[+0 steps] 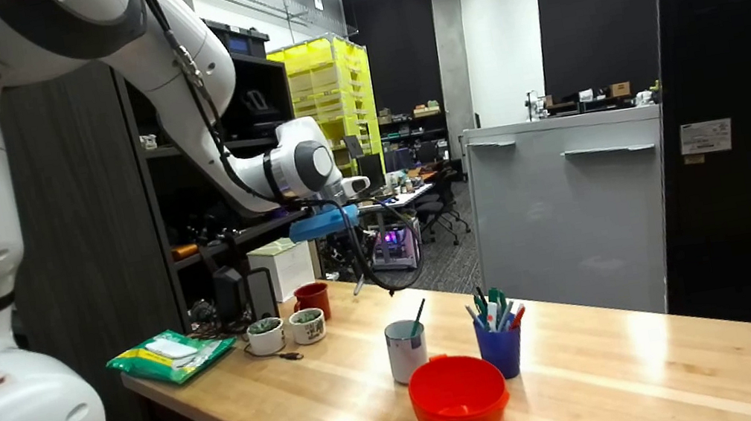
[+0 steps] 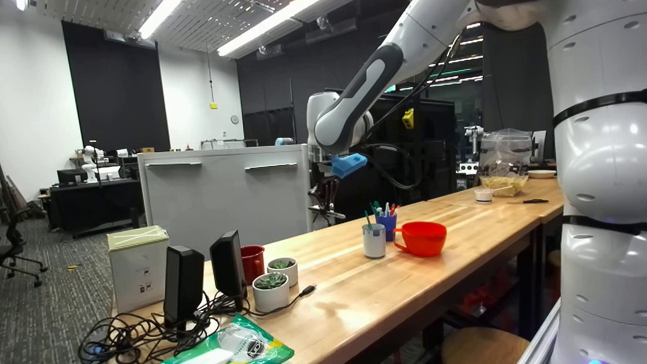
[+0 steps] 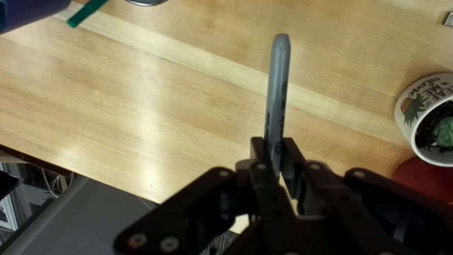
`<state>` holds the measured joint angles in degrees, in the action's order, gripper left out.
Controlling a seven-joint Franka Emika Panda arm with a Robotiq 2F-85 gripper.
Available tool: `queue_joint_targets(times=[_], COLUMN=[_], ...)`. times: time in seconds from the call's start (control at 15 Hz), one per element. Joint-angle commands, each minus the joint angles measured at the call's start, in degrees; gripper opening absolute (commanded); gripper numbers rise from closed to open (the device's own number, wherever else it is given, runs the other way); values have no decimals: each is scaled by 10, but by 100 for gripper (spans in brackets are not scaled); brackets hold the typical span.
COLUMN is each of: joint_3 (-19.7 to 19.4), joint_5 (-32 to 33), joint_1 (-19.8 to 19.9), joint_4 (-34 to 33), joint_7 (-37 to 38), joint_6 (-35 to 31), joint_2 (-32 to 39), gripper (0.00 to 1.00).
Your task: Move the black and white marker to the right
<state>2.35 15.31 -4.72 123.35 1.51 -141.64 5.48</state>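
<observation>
My gripper (image 3: 273, 146) is shut on the black and white marker (image 3: 277, 81), which looks grey with dark lettering in the wrist view. Its rounded end points away from the fingers, and its lower part is hidden between them. In an exterior view the marker (image 2: 331, 214) is a pale stick under the dark gripper (image 2: 323, 197), held off the tabletop. Another exterior view shows the marker (image 1: 359, 285) small, near the table's far edge, with the fingers partly lost behind cables and dark background.
On the wooden table (image 1: 340, 367) stand a grey-white cup (image 1: 408, 356) with a green stick, a blue pen cup (image 1: 500, 349), and a red bowl (image 1: 459, 408). Two potted succulents (image 2: 272, 293), a red mug (image 2: 251, 263), black speakers (image 2: 183, 283) and a green bag (image 2: 252, 344) occupy the opposite end.
</observation>
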Motion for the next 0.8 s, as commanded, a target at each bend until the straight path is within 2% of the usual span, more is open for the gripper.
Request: queue_joint_targets(times=[0.0, 0.73], joint_3=[-9, -47], joint_5=[7, 65], joint_1=[11, 56], joint_4=[-10, -67], joint_7=[0, 13], joint_6=[12, 46], joint_2=[-22, -49], gripper=[4, 4])
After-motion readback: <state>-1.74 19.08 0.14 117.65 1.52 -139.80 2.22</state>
